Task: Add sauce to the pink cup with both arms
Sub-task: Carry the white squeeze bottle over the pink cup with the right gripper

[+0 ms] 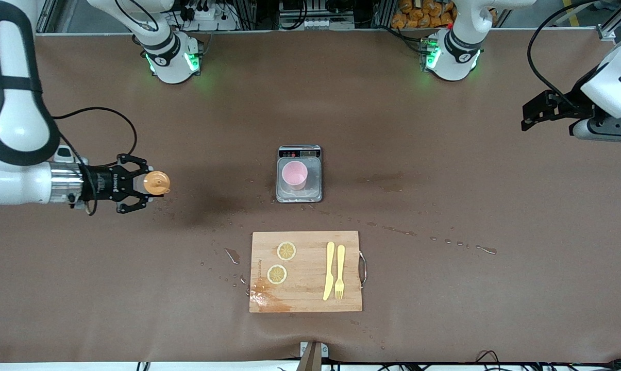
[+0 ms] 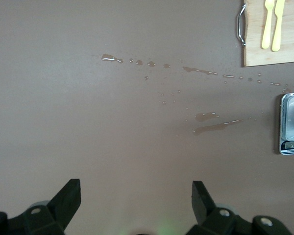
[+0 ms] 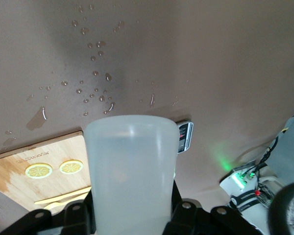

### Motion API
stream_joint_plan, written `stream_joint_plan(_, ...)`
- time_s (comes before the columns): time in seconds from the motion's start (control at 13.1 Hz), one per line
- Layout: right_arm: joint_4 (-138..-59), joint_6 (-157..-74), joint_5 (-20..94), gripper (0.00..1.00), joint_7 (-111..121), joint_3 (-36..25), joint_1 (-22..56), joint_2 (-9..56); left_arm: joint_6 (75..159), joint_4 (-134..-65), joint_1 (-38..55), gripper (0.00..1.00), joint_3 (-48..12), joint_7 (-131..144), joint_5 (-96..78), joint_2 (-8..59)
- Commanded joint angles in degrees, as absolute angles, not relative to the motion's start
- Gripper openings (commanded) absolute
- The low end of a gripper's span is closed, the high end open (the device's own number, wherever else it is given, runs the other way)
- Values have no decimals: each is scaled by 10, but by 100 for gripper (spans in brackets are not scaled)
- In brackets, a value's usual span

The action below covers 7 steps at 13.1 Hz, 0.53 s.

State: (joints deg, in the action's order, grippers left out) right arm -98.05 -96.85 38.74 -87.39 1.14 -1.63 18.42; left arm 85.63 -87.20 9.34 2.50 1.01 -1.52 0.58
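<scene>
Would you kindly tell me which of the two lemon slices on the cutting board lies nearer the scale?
The lemon slice higher on the cutting board is nearer the scale; the other slice lies closer to the front camera.

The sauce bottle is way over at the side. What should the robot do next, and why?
Probably carry it over to the pink cup. The right gripper holds the sauce bottle over bare table at the right arm's end, away from the cup on the scale. The left gripper waits, open.
</scene>
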Motion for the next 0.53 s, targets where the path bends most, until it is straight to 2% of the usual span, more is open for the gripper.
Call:
stream_joint_plan(0.0, -985, -997, 353, 55, -950, 8, 34, 159, 866, -871, 91, 100, 27, 10, -18, 13)
stream_joint_plan(0.46, -978, -1046, 213, 54, -1143, 9, 169, 157, 861, -871, 90, 100, 29, 4, 3, -3)
